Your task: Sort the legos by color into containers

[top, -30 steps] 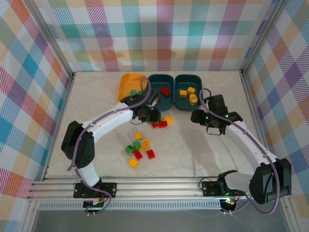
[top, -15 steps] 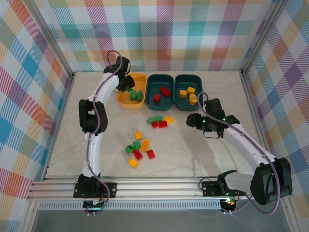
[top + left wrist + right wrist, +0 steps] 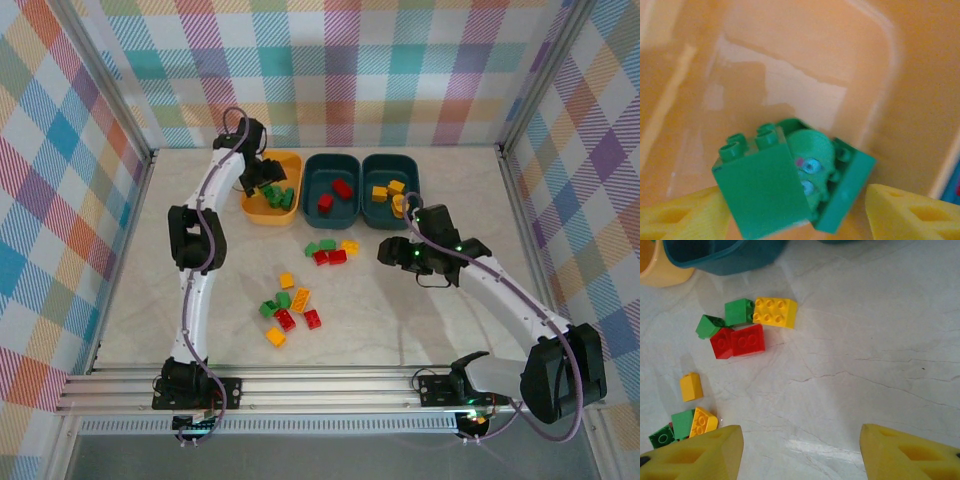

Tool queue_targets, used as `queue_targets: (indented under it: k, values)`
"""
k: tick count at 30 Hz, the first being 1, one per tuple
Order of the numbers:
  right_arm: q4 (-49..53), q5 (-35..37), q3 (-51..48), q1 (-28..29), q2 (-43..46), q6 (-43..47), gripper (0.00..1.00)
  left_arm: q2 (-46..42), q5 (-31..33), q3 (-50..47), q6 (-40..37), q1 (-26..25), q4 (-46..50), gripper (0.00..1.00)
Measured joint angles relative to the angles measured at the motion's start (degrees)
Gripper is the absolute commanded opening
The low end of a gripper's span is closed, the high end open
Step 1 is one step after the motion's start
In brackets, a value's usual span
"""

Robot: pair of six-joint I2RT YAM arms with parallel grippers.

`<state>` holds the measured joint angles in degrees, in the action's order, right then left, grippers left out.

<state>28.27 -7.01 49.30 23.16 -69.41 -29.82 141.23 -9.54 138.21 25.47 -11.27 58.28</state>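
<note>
My left gripper [image 3: 264,181] hangs open over the orange-yellow container [image 3: 258,205]. In the left wrist view its yellow fingertips [image 3: 690,215] stand apart, with green legos [image 3: 765,190] lying loose in the container [image 3: 805,60] between and below them. The middle teal container [image 3: 332,215] holds red legos, and the right teal container [image 3: 378,222] holds yellow ones. My right gripper [image 3: 395,252] is open and empty over bare table, right of a cluster of green, red and yellow legos [image 3: 330,251]. A second cluster [image 3: 288,308] lies nearer the arms.
In the right wrist view the open gripper [image 3: 800,455] faces a yellow brick [image 3: 775,311], a red brick [image 3: 748,339] and a green brick [image 3: 738,311]. A teal tub's wall [image 3: 725,257] is at the top. Metal rails and plaid walls border the marble table [image 3: 450,330].
The left arm swung from the table cluster up to the orange-yellow container and opened its jaws, letting a green brick go. The right gripper moved left toward the cluster and opened wider.
</note>
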Motion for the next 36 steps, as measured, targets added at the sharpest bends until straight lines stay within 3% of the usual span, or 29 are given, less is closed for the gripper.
queue_targets:
  k: [5, 13, 23, 27, 36]
  values:
    - [-0.4, 0.5, 1.5, 3.3, -2.5, -0.3, 0.63, -15.0, -3.7, -11.9, -0.2, -1.8, -4.6, 0.79]
    - [-1.3, 3.9, 8.5, 14.8, -14.1, -0.2, 0.64, -54.8, -0.8, -53.9, 3.9, -4.6, -19.3, 0.87]
    - [0.7, 6.1, 14.1, 35.6, -28.5, 5.2, 0.73, -77.1, 5.2, -96.8, 12.9, -4.3, -25.8, 0.92]
    - [2.7, 6.9, 16.6, 40.4, -32.9, 4.7, 0.72, -80.8, 5.2, -103.0, 15.5, -4.3, -25.9, 0.92]
    - [5.4, 13.4, 18.7, 40.4, -37.6, 1.4, 0.57, -80.3, 5.2, -100.7, 15.6, -4.3, -29.0, 0.94]
